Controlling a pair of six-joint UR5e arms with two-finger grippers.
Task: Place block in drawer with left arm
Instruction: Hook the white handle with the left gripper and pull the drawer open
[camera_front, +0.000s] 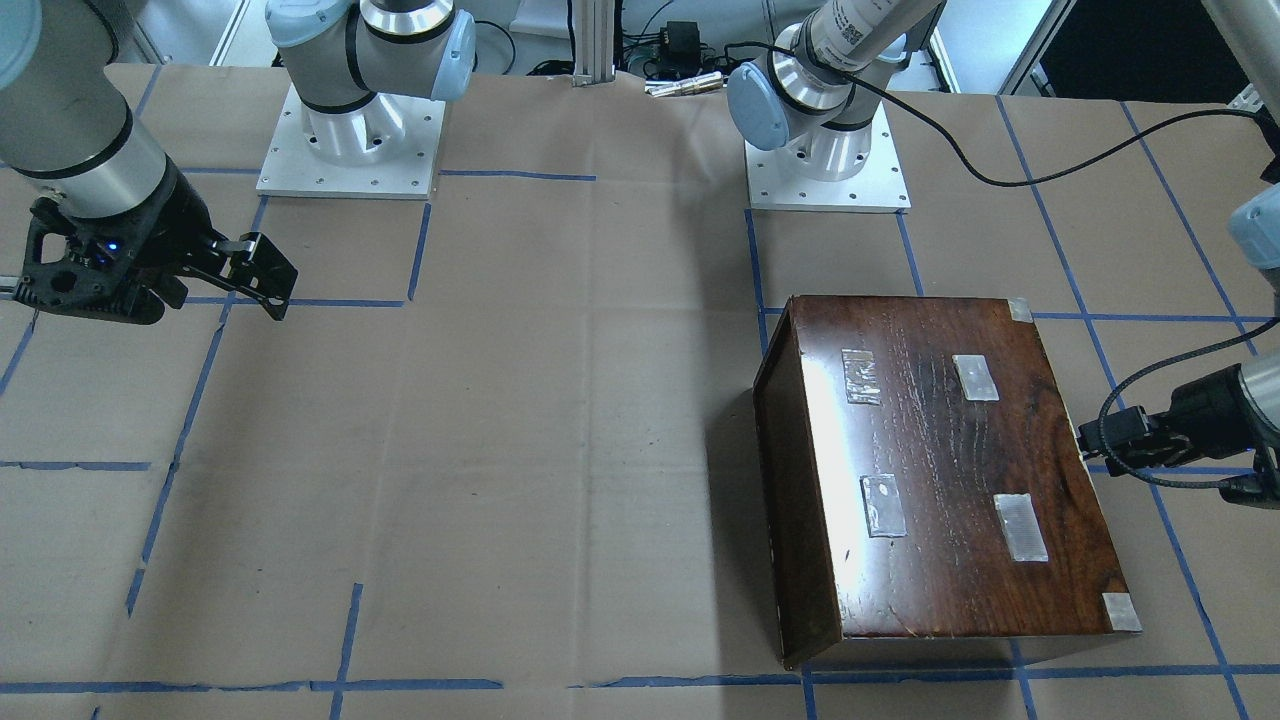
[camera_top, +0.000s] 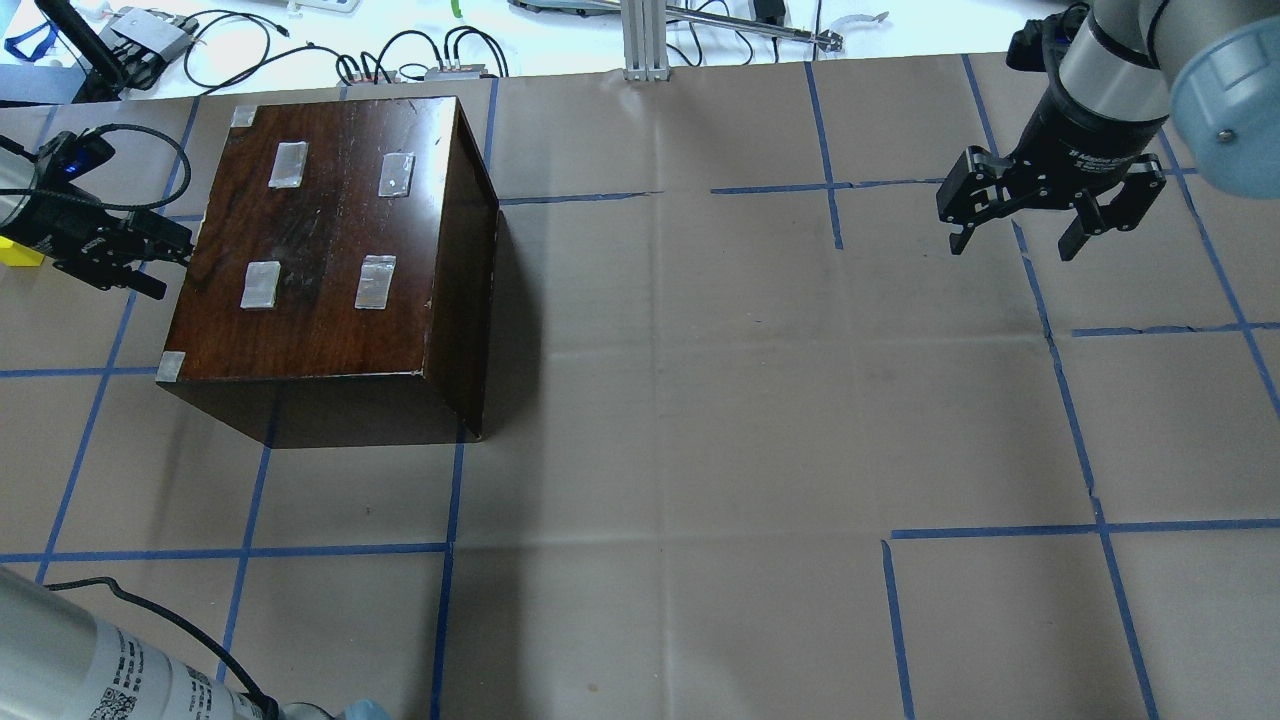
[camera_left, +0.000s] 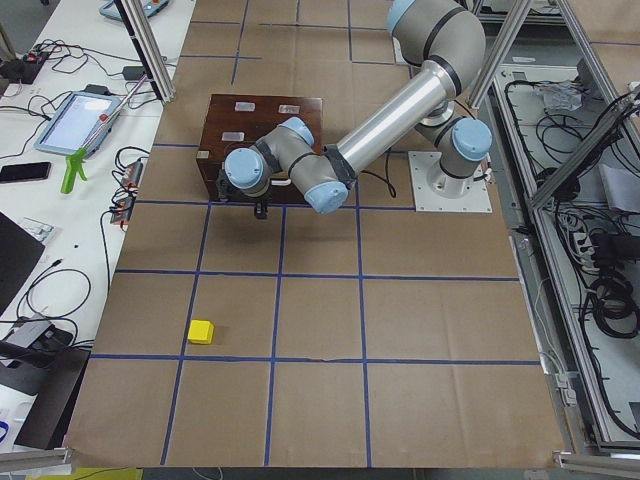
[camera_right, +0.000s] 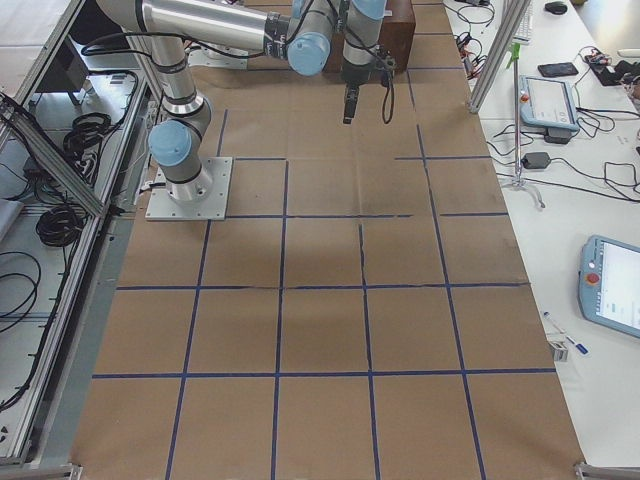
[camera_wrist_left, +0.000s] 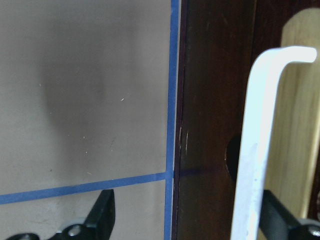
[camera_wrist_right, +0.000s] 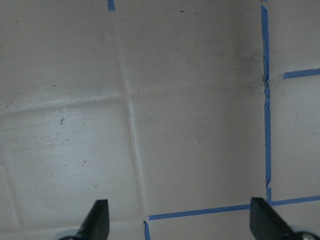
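The brown-papered surface (camera_front: 500, 450) carries a dark cabinet (camera_top: 330, 240) on its left side. The left arm (camera_left: 390, 130) reaches to the cabinet's front, where the left hand (camera_wrist_left: 187, 210) is spread apart at the drawer (camera_wrist_left: 215, 100). The right hand (camera_top: 1012, 245) hangs spread over paper, far right. The block (camera_left: 201, 331) sits farther left, well apart from the cabinet.

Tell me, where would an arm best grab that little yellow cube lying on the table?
Probably from straight above, with the jaws closing on two opposite side faces of the yellow cube. It sits flat on the table with nothing touching it, so every side is free, and its flat, parallel faces suit a two-finger pinch.
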